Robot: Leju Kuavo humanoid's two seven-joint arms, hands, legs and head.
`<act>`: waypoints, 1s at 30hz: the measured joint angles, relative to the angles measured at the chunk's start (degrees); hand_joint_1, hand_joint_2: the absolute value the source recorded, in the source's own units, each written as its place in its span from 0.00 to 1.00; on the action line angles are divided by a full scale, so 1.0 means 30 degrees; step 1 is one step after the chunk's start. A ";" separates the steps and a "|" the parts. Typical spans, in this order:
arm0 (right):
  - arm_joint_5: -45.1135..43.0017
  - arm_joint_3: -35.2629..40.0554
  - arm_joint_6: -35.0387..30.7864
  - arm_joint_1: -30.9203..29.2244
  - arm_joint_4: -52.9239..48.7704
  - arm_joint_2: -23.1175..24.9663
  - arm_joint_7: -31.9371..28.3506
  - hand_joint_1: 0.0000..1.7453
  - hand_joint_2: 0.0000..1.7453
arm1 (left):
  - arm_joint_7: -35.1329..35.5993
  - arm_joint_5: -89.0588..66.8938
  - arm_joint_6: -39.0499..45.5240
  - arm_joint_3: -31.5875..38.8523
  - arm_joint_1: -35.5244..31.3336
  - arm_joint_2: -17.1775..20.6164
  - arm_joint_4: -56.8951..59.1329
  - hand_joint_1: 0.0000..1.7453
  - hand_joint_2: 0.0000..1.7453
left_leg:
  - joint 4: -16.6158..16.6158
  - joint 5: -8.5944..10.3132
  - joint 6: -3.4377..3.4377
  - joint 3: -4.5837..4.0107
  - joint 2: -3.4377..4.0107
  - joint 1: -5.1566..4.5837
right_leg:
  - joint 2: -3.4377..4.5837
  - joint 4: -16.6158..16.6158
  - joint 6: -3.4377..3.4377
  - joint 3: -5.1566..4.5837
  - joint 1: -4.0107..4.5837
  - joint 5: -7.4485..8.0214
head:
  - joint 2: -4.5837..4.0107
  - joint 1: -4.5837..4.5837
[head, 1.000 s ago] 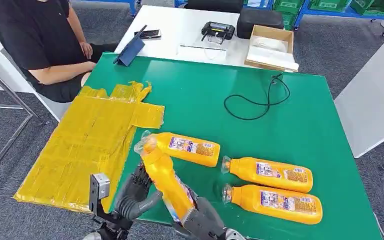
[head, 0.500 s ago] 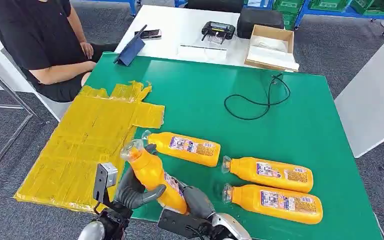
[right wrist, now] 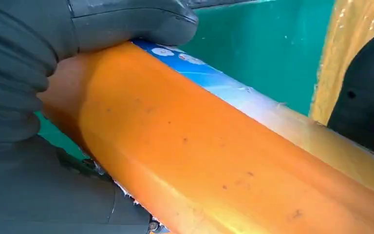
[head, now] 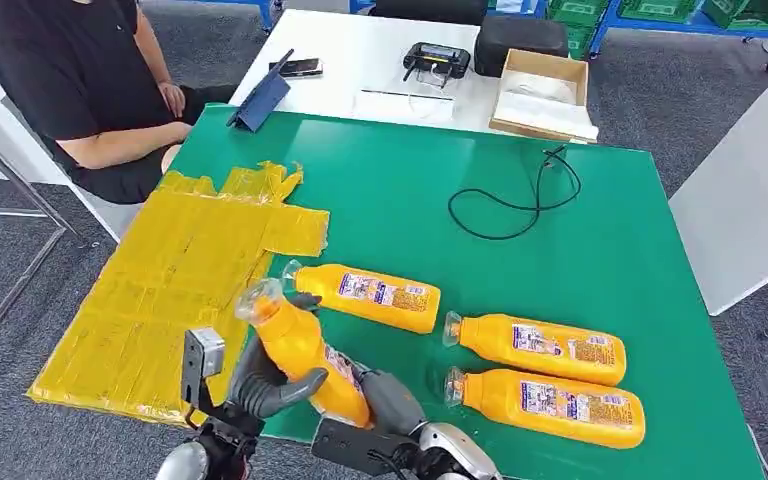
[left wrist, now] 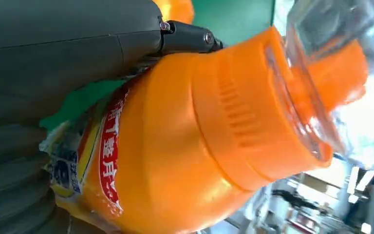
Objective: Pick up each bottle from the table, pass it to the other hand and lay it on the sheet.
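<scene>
Green covers the worktop [head: 520,260], with a crinkled yellow sheet [head: 175,290] draped over its edge on the left robot hand's side, and a seated person [head: 70,80] waits beyond that sheet.

Both robot hands are on one orange bottle [head: 305,350] held above the near edge, cap tilted up and away toward the sheet. The left robot hand [head: 265,378] wraps the bottle near its shoulder; in its wrist view a finger lies along the far side of the shoulder, toward the neck. The right robot hand [head: 390,400] clasps the lower body and base, its thumb [right wrist: 131,22] pressed over the label. This looks like the middle of the hand-over, with neither robot hand free.

Risks, as I judge them:
- If the right robot hand lets go before the left has a firm hold, the smooth, sloped shoulder could slide through the fingers, and the bottle would fall on the worktop edge or to the floor.
- The grip sits close to the cap end, so the heavier base may swing down once freed.
- A swing could knock the nearest lying bottle [head: 365,296], just beyond the held one.
- The sheet overhangs the worktop; a bottle laid too far out might roll off.

Two more bottles [head: 540,348] [head: 550,405] lie beside the right robot hand.
</scene>
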 measured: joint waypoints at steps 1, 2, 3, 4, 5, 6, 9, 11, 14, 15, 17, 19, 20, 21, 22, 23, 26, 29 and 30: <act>0.0007 -0.0014 0.0000 0.0073 0.0000 0.0007 -0.0029 1.00 1.00 | -0.0151 0.0260 -0.0166 0.0051 0.0091 0.0000 0.0000 1.00 1.00 | 0.0000 0.0000 0.0000 -0.0001 -0.0001 0.0000 | 0.0000 0.0000 0.0000 -0.0001 0.0000 0.0000 | 0.0000 0.0000; 0.0000 -0.0029 0.0000 0.0169 0.0000 0.0051 -0.0065 1.00 1.00 | -0.0290 0.0435 -0.0312 0.0087 0.0184 0.0000 0.0000 1.00 1.00 | 0.0000 0.0000 0.0000 -0.0005 -0.0001 0.0000 | -0.0001 0.0000 -0.0001 -0.0004 -0.0001 -0.0001 | 0.0000 0.0007; -0.0008 -0.0058 -0.0015 0.0287 -0.0015 0.0095 -0.0146 1.00 1.00 | -0.0423 0.0590 -0.0430 0.0138 0.0277 0.0000 0.0000 1.00 1.00 | 0.0000 0.0000 0.0000 -0.0011 -0.0001 0.0000 | 0.0000 0.0000 -0.0001 -0.0014 -0.0001 -0.0001 | 0.0000 0.0007; -0.0022 -0.0095 -0.0124 0.0447 -0.0051 0.0131 -0.0290 1.00 1.00 | -0.0531 0.0720 -0.0589 0.0196 0.0382 0.0000 -0.0043 1.00 1.00 | 0.0000 -0.0001 -0.0001 -0.0015 -0.0001 -0.0001 | 0.0000 0.0000 -0.0001 -0.0021 -0.0002 -0.0001 | 0.0000 0.0000; -0.0044 -0.0131 -0.0300 0.0655 -0.0139 0.0109 -0.0467 1.00 1.00 | -0.0618 0.0778 -0.0764 0.0204 0.0500 0.0000 -0.0167 1.00 1.00 | 0.0000 -0.0001 -0.0001 -0.0021 -0.0003 -0.0002 | -0.0002 0.0000 -0.0001 -0.0025 -0.0003 -0.0002 | 0.0000 0.0000; -0.0051 -0.0160 -0.0610 0.0881 -0.0270 0.0058 -0.0676 1.00 1.00 | -0.0663 0.0881 -0.0918 0.0204 0.0609 0.0000 -0.0277 1.00 1.00 | 0.0000 -0.0001 -0.0001 -0.0028 -0.0008 -0.0002 | -0.0005 -0.0001 -0.0002 -0.0028 -0.0003 -0.0003 | 0.0000 0.0014; -0.0168 -0.0233 -0.1969 0.1595 -0.0758 -0.0248 -0.1218 1.00 1.00 | -0.0984 0.0881 -0.1275 0.0182 0.1037 0.0000 -0.0882 1.00 1.00 | 0.0000 -0.0007 -0.0002 -0.0042 0.0000 -0.0006 | -0.0002 -0.0002 -0.0002 -0.0037 -0.0006 -0.0003 | 0.0000 0.0000; -0.0306 -0.0284 -0.2822 0.2038 -0.1013 -0.0562 -0.1618 1.00 1.00 | -0.1355 0.0720 -0.1421 0.0153 0.1465 0.0051 -0.1283 1.00 1.00 | 0.0000 -0.0008 -0.0001 -0.0045 -0.0003 -0.0010 | -0.0003 -0.0003 -0.0002 -0.0040 -0.0009 -0.0003 | 0.0000 0.0000; -0.0518 -0.0488 -0.3862 0.2442 -0.1618 -0.1064 -0.1770 0.00 1.00 | -0.1880 -0.0499 -0.1383 0.0014 0.1898 0.0182 -0.2114 1.00 1.00 | 0.0000 -0.0007 -0.0001 -0.0053 -0.0007 -0.0011 | -0.0004 -0.0004 -0.0001 -0.0052 -0.0009 -0.0002 | 0.0000 0.0000; -0.0649 -0.0576 -0.3927 0.2515 -0.1830 -0.1174 -0.1705 0.00 1.00 | -0.1996 -0.1198 -0.1194 -0.0103 0.1898 0.0248 -0.2383 1.00 1.00 | 0.0000 -0.0007 0.0000 -0.0053 -0.0007 -0.0011 | -0.0004 -0.0004 0.0000 -0.0050 -0.0009 -0.0001 | 0.0000 0.0007; -0.0809 -0.0795 -0.3927 0.2555 -0.2142 -0.1312 -0.1405 0.00 1.00 | -0.2229 -0.2656 -0.0617 -0.0255 0.1851 0.0394 -0.2820 1.00 1.00 | 0.0000 -0.0005 0.0000 -0.0050 -0.0004 -0.0010 | -0.0003 -0.0004 0.0011 -0.0051 -0.0007 0.0008 | 0.0000 0.0000; -0.0584 -0.1273 -0.3992 0.2531 -0.2512 -0.1333 -0.0702 0.00 1.00 | -0.2803 -0.5543 0.0739 -0.0357 0.1664 0.0597 -0.3291 1.00 1.00 | -0.0001 0.0021 -0.0003 -0.0049 -0.0006 -0.0006 | -0.0004 -0.0004 0.0015 -0.0052 -0.0004 0.0015 | 0.0000 0.0000; -0.0400 -0.1619 -0.4059 0.2522 -0.2755 -0.1355 -0.0363 0.00 1.00 | -0.3075 -0.7164 0.1593 -0.0350 0.1474 0.0706 -0.3513 1.00 1.00 | -0.0001 0.0036 -0.0008 -0.0049 -0.0014 -0.0005 | -0.0008 -0.0003 0.0016 -0.0049 -0.0004 0.0020 | 0.0000 0.0007; -0.0278 -0.2055 -0.4088 0.2498 -0.3042 -0.1447 -0.0141 0.00 1.00 | -0.3296 -0.8910 0.2423 -0.0322 0.1341 0.0831 -0.3685 1.00 1.00 | -0.0001 0.0050 -0.0007 -0.0050 -0.0015 -0.0004 | -0.0010 -0.0003 0.0018 -0.0050 -0.0002 0.0032 | 0.0000 0.0008; -0.0219 -0.2493 -0.4073 0.2435 -0.3287 -0.1523 0.0052 0.00 1.00 | -0.3490 -1.0059 0.3056 -0.0255 0.1281 0.1113 -0.3833 1.00 1.00 | -0.0001 0.0051 -0.0006 -0.0051 -0.0010 -0.0003 | -0.0007 -0.0002 0.0006 -0.0054 -0.0002 0.0047 | 0.0000 0.0007; -0.0132 -0.2876 -0.3958 0.2379 -0.3546 -0.1595 0.0168 0.00 1.00 | -0.3626 -1.0972 0.3659 -0.0175 0.1243 0.1217 -0.3977 1.00 1.00 | -0.0001 0.0054 -0.0005 -0.0052 -0.0007 -0.0002 | -0.0006 -0.0002 -0.0019 -0.0066 0.0002 0.0066 | 0.0000 -0.0007; 0.0058 -0.3663 -0.3643 0.2377 -0.4333 -0.1582 0.0145 0.00 1.00 | -0.3941 -1.6818 0.7002 -0.0197 0.0711 0.1805 -0.4371 1.00 1.00 | -0.0001 0.0073 -0.0002 -0.0057 -0.0003 -0.0002 | -0.0009 -0.0001 -0.0017 -0.0060 0.0000 0.0069 | 0.0000 0.0007; 0.0124 -0.4277 -0.3424 0.2341 -0.4940 -0.1501 0.0000 0.00 1.00 | -0.3357 -2.2491 1.0022 -0.0350 0.0254 0.2872 -0.4444 1.00 1.00 | -0.0001 0.0076 -0.0005 -0.0057 -0.0004 -0.0001 | -0.0010 0.0000 -0.0016 -0.0062 0.0001 0.0068 | 0.0000 0.0000; 0.0168 -0.4452 -0.3424 0.2278 -0.5093 -0.1472 0.0000 0.00 1.00 | -0.3044 -2.4137 1.0728 -0.0474 0.0141 0.3149 -0.4430 1.00 1.00 | -0.0001 0.0077 -0.0005 -0.0058 -0.0003 0.0000 | -0.0009 0.0000 -0.0016 -0.0064 0.0002 0.0069 | 0.0000 0.0007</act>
